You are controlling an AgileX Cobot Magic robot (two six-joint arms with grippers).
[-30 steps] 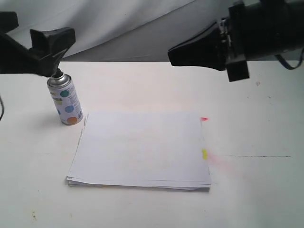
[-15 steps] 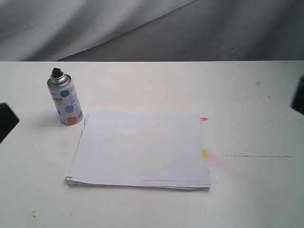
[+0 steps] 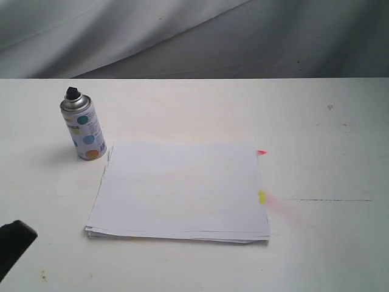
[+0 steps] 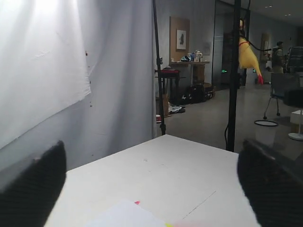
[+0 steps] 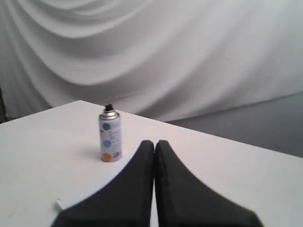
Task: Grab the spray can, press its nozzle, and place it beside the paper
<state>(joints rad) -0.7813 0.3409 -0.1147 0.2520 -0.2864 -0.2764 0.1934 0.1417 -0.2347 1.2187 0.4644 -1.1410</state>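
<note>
The spray can stands upright on the white table, just off the far left corner of the paper. Its black nozzle is uncovered. Nothing touches the can. Only a black piece of my left gripper shows at the exterior view's lower left edge. In the left wrist view my left gripper is open wide, with just table and a paper corner between its fingers. My right gripper is shut and empty, well short of the spray can; it is outside the exterior view.
Red and yellow tabs stick out of the paper's right edge, with a pink smear on the table beside them. A grey cloth backdrop hangs behind the table's far edge.
Both arms have pulled back from above the table. The left gripper left the can's top and dropped to the lower left edge; the right arm went out of the exterior view.
</note>
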